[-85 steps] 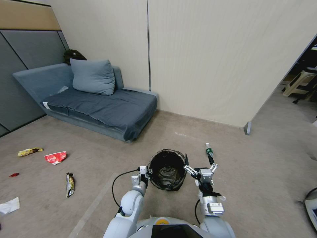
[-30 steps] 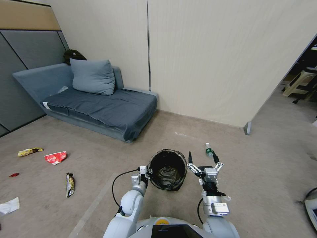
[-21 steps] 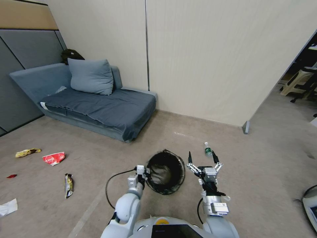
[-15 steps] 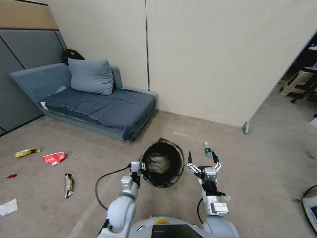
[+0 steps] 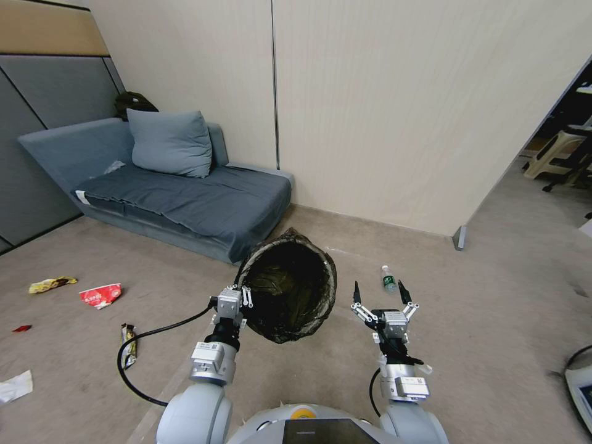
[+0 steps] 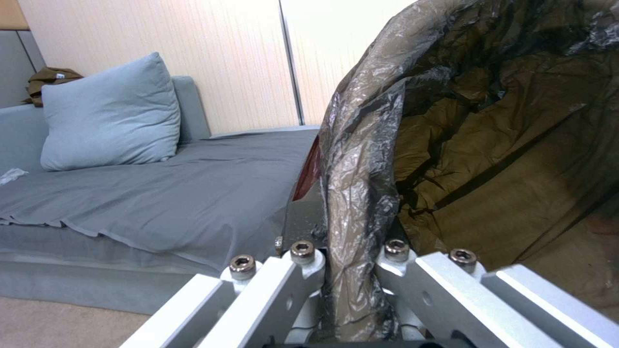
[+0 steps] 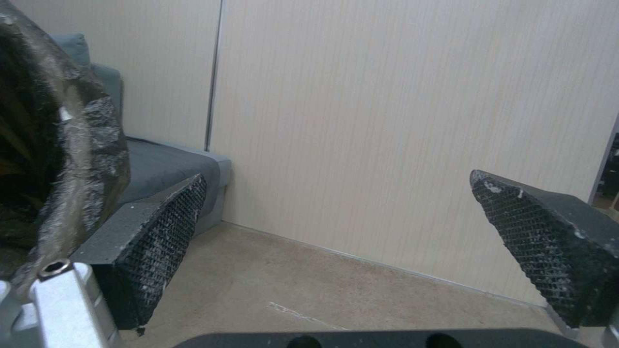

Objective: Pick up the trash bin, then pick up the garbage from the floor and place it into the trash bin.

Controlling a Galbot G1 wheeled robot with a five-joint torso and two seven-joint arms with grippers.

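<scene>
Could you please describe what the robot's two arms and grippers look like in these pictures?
Both arms are glossy white with rounded joints and silver metal wrist blocks. The left gripper has silver linkage bars with hex screws, and a black cable loops from its wrist. The right gripper has the same silver linkages ending in black, wedge-shaped fingertips with cross-hatched rubber pads, plus a small labelled box on its wrist.

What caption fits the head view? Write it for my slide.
Left gripper lifts the trash bin by its rim; right gripper waits open, litter scattered.
</scene>
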